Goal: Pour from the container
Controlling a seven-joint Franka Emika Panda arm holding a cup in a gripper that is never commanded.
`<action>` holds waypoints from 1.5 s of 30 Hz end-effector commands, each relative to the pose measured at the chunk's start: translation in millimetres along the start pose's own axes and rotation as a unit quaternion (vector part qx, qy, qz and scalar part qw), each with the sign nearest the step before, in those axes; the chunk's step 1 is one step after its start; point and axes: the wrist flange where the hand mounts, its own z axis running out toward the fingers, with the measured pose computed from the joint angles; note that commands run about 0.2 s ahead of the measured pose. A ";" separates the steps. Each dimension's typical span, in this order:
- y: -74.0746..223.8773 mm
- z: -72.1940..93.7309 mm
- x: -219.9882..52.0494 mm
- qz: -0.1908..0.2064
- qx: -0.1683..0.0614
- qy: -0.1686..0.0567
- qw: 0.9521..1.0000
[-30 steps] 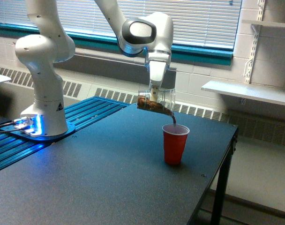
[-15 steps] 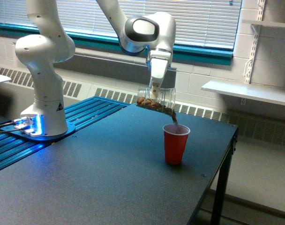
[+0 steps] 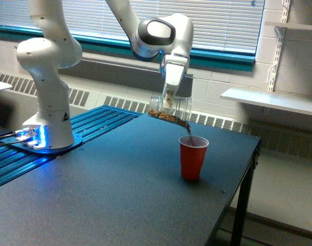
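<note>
Exterior view: pour is mid-way. Gripper [image 3: 169, 97] jaws clamped on the clear tumbler [image 3: 170, 109], tipped near-horizontal above the red cup [image 3: 192, 158] on the black table [image 3: 110, 184]. Brown granules [image 3: 163, 116] line the tumbler's low side, thin stream falling into the cup. Remainder left to empty; cup's fill level not visible.

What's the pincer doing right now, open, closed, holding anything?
Pincer: closed on the tumbler, which is tipped on its side, pouring brown bits into the red cup.
</note>
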 end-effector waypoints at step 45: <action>-9.8 -17.1 10.2 -0.080 -0.067 0.015 0.994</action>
